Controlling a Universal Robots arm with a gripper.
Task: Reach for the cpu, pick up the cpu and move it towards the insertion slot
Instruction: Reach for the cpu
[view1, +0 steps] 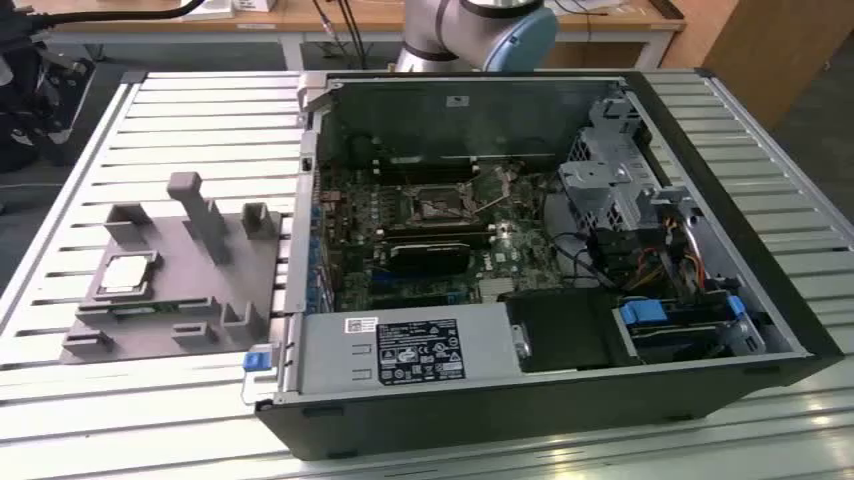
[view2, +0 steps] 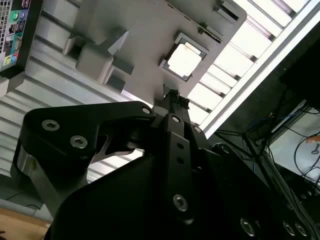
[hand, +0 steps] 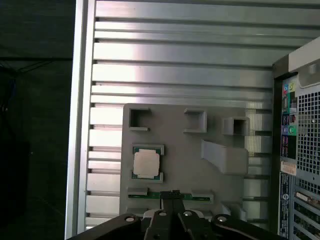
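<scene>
The cpu (view1: 127, 272) lies flat in a square recess of the grey moulded tray (view1: 220, 285), its silvery face up. The tray sits on the slatted metal surface (view1: 200, 110), just beside the open computer case (view1: 534, 410), on the exterior view's left. Inside the case, the insertion slot (view1: 435, 207) is on the board, well apart from the cpu.

In both wrist views the gripper (hand: 173, 193) hangs above the tray's edge, near the cpu (hand: 147, 164) but apart from it. Its jaws seem pressed together with nothing between them, although the dark body hides part of them. In the second wrist view, the gripper (view2: 172, 94) points toward the cpu (view2: 185, 56).
</scene>
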